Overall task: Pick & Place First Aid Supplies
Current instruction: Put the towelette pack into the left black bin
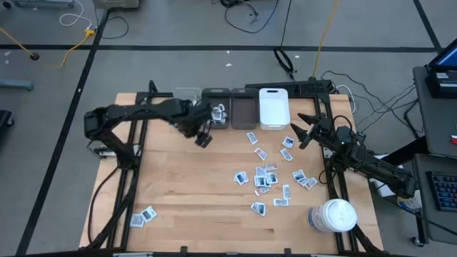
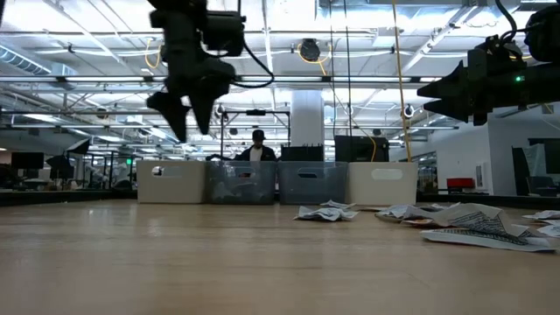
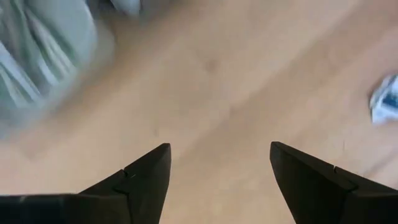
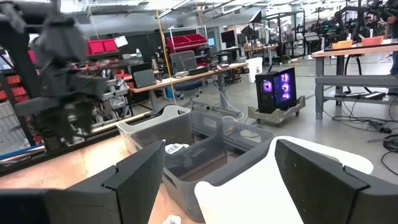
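Wooden table [image 1: 178,200] carries the scattered first aid supplies [image 1: 265,177], loose sachets lying on the near side of the row of bins [image 1: 232,108]; left gripper [image 1: 205,137] hovers just in front of those bins, jaws apart, grasping nothing; right gripper [image 1: 301,131] waits beside the white bin [image 1: 273,108], jaws spread, empty; beyond the bins, a person [image 2: 257,146].
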Robot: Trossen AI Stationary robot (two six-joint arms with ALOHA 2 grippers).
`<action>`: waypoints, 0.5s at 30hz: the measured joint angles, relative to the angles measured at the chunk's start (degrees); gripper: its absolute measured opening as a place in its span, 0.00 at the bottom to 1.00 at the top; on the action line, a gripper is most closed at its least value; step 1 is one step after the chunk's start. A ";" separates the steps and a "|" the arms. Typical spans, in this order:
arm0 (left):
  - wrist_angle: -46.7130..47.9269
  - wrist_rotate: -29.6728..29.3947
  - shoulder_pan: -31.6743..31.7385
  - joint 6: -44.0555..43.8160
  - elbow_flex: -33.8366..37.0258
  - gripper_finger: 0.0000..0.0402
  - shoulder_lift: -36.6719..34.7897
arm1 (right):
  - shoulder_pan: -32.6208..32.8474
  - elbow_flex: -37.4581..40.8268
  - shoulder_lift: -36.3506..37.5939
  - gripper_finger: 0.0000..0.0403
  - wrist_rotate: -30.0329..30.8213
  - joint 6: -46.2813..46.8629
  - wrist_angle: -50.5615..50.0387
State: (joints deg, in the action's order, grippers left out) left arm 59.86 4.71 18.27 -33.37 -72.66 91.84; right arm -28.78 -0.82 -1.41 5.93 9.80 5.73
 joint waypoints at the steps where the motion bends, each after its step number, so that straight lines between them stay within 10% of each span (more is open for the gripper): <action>1: 0.00 0.33 -1.12 -1.70 1.74 0.68 -1.27 | 0.00 0.02 0.00 0.74 -0.02 0.00 0.00; 15: 0.04 1.88 -20.82 -24.23 17.27 0.68 -13.34 | 0.00 0.00 0.00 0.74 -0.01 0.00 -0.01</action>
State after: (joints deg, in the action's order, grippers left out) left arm 59.90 6.59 -2.55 -57.61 -55.39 78.50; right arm -28.78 -0.82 -1.41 5.92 9.80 5.72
